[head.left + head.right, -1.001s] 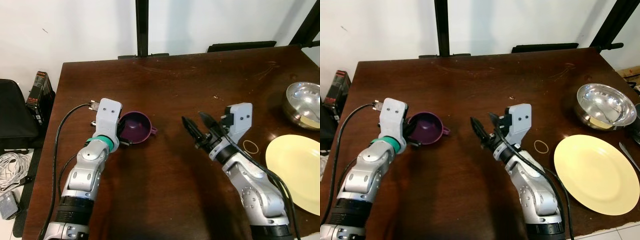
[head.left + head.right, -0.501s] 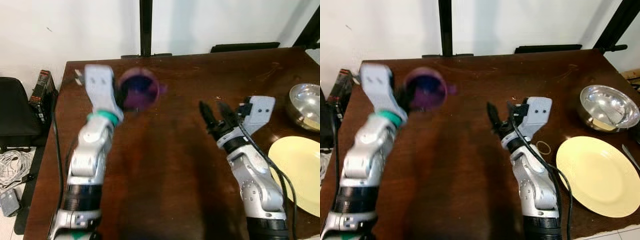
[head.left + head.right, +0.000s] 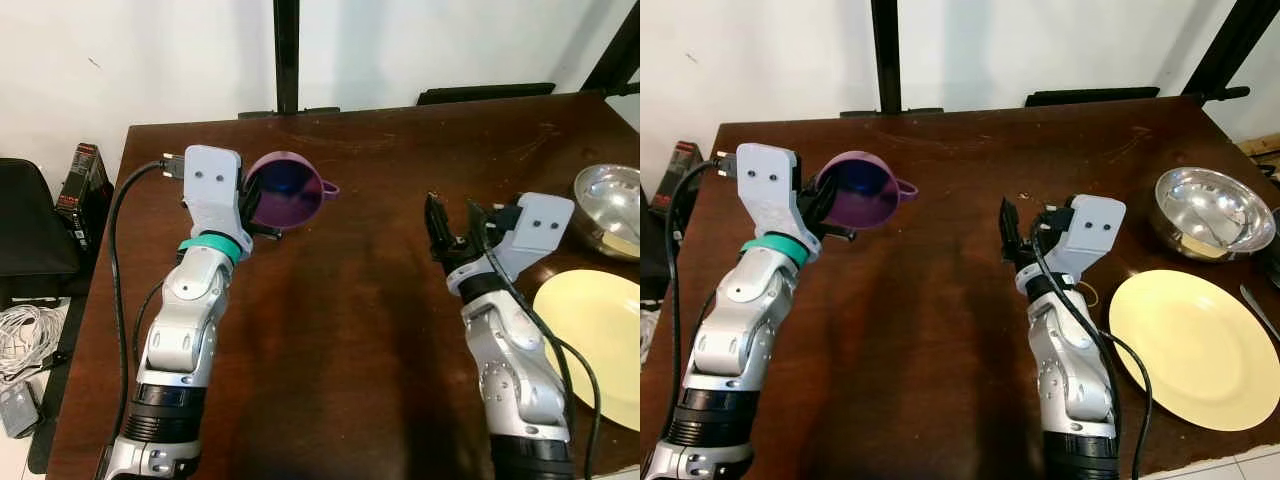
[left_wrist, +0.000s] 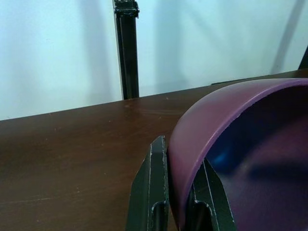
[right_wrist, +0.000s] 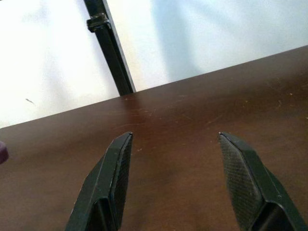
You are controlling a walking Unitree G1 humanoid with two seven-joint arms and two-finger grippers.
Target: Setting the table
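my left fingers (image 4: 154, 192) pinched the purple cup (image 3: 285, 190) rim above the tabletop (image 3: 380, 330), unplaced; right fingers (image 5: 240, 178) spread empty.

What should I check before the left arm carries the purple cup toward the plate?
1. Grip: left gripper fingers pinch the cup wall, one inside, one outside: ok.
2. Cup off the table: lifted and tilted on its side: ok.
3. Cup contents: inside looks empty from the left wrist view: ok.
4. Path: right gripper stands between cup and plate, fingers open, holding nothing: not ok.
5. Plate free: top is bare: ok.
6. Bowl beside the plate: apart from it: ok.
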